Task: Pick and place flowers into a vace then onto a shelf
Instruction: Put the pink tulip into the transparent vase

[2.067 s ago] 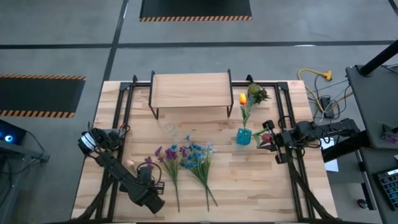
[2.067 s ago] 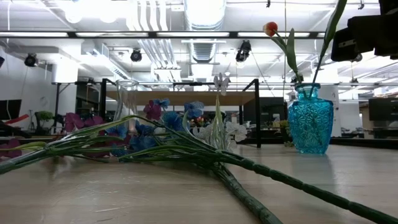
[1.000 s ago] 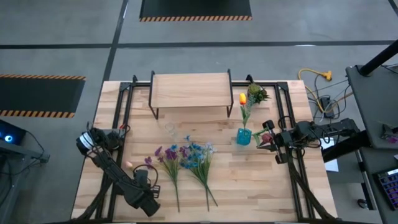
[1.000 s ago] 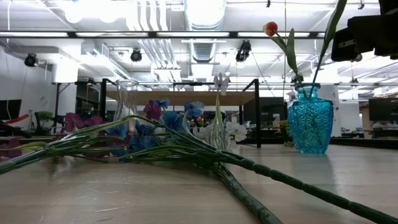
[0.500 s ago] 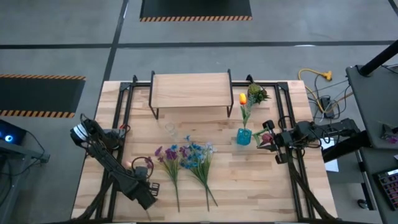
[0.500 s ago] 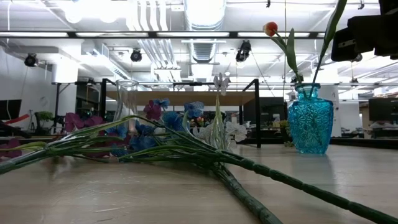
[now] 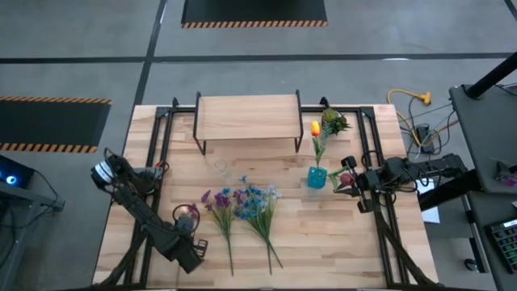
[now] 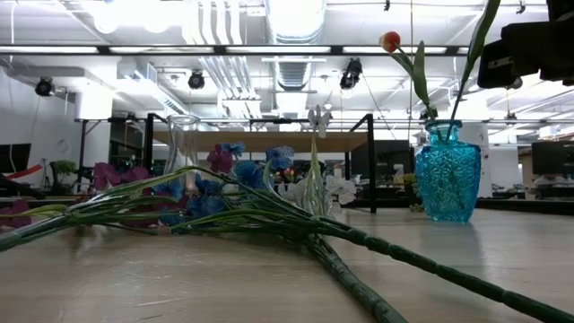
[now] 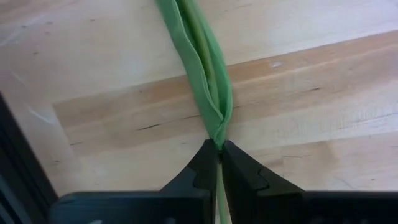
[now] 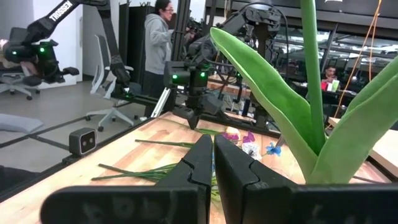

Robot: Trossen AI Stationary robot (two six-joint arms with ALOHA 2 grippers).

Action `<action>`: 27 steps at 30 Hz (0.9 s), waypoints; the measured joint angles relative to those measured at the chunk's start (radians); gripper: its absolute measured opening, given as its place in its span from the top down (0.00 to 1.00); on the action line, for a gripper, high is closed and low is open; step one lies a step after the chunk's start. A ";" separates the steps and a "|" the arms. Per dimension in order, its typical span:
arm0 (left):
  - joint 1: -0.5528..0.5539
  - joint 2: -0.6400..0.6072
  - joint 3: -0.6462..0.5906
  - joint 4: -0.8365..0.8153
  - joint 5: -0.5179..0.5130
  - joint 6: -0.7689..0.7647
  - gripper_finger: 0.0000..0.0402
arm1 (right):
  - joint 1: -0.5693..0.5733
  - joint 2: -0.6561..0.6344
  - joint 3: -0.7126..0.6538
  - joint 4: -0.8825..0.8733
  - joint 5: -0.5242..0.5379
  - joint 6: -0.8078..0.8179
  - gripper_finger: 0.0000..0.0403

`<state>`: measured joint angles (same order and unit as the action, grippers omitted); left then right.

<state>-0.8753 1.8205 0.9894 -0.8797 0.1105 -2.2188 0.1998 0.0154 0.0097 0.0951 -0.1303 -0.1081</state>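
The left gripper (image 7: 187, 217) is seen low over the near left part of the wooden table (image 7: 339, 234), its fingers (image 9: 205, 169) pressed together on a green stem (image 9: 202, 74) whose pinkish bloom (image 7: 186, 212) shows at the gripper in the high view. Just beside it, the remaining flowers (image 7: 242, 206) are laid flat on the table in a loose bundle, with purple, blue and white blooms pointed toward the shelf (image 7: 247, 117), which is set at the table's far edge. A blue vase (image 7: 317, 177) is stood to the right of the bundle and is already filled with an orange-tipped flower (image 7: 315, 128). The right gripper (image 7: 349, 180) is held just beside the vase, its fingers (image 10: 199, 165) nearly pressed together, with green leaves (image 10: 280, 102) close alongside; whether anything is pinched cannot be told. A small clear glass (image 7: 220, 167) is stood between shelf and bundle.
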 joint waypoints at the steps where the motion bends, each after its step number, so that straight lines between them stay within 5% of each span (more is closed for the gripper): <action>1: -0.004 -0.011 0.004 -0.007 -0.006 0.000 1.00 | 0.000 0.000 0.000 0.000 0.000 0.000 0.98; 18: -0.036 -0.284 0.001 -0.112 -0.169 0.034 1.00 | 0.000 -0.001 0.000 -0.001 0.000 0.003 0.98; 27: -0.037 -0.344 0.001 -0.156 -0.407 0.083 1.00 | 0.000 0.000 0.000 -0.001 0.000 0.002 0.98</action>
<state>-0.9119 1.4768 0.9908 -1.0352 -0.2966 -2.1354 0.1999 0.0153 0.0097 0.0944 -0.1303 -0.1061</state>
